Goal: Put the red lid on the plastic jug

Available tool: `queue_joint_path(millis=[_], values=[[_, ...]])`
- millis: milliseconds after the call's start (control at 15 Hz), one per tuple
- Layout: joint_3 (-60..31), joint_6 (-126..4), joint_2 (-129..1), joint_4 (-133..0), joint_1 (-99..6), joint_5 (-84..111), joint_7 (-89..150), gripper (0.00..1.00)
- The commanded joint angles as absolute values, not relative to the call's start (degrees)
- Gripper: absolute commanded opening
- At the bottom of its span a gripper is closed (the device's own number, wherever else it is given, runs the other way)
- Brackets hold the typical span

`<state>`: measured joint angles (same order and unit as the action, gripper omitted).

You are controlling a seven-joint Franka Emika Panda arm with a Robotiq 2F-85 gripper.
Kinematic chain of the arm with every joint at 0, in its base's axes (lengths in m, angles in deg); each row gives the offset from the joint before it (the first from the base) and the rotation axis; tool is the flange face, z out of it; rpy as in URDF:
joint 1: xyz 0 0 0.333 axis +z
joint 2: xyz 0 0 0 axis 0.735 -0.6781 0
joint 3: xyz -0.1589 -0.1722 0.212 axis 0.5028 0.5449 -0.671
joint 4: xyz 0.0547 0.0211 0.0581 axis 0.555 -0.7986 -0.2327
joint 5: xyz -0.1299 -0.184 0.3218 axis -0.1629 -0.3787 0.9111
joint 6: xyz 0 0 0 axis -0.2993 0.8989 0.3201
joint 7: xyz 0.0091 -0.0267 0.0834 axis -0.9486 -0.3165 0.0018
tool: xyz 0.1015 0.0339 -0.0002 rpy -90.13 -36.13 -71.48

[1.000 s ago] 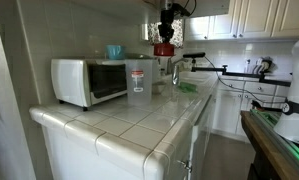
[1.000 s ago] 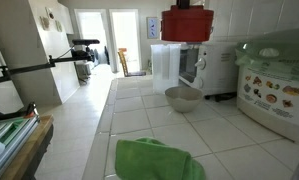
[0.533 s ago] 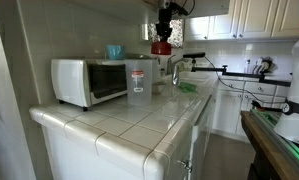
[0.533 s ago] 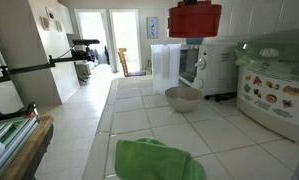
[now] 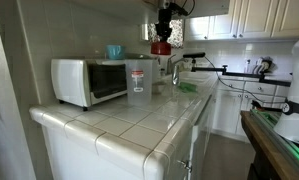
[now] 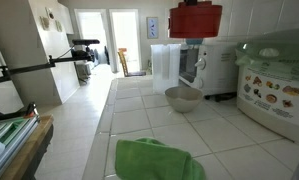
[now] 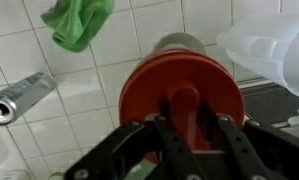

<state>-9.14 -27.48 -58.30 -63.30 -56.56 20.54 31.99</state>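
My gripper [image 5: 165, 30] is shut on the red lid [image 5: 162, 47] and holds it high above the tiled counter, to the right of and above the plastic jug [image 5: 139, 80]. The jug stands upright next to the white toaster oven [image 5: 89, 80]. In an exterior view the lid [image 6: 195, 19] hangs at the top edge, with the jug [image 6: 165, 62] behind and below it. In the wrist view my gripper [image 7: 183, 125] clamps the lid's [image 7: 149, 90] centre handle, and the jug [image 7: 264, 50] shows at the right edge.
A bowl [image 6: 183, 98] sits on the counter under the lid. A green cloth [image 6: 154, 160] lies near the front edge. A teal cup [image 5: 114, 51] stands on the toaster oven. A faucet [image 7: 19, 98] is close by, and the toaster oven [image 6: 274, 90] stands to one side.
From a second ago the lid shifted slightly sideways in an exterior view; since half a second ago nothing has visibly moved.
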Motion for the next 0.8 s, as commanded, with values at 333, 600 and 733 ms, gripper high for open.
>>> queue_joint_path(millis=[333,600,733], values=[[-10.22,-27.57,-58.66,-62.28,-55.55,18.83,31.81,0.08],[-12.34,-26.98,-58.69,-61.08,-52.92,16.01,32.19,0.08],[-13.4,-26.69,-58.92,-60.79,-51.62,14.61,32.8,0.08]])
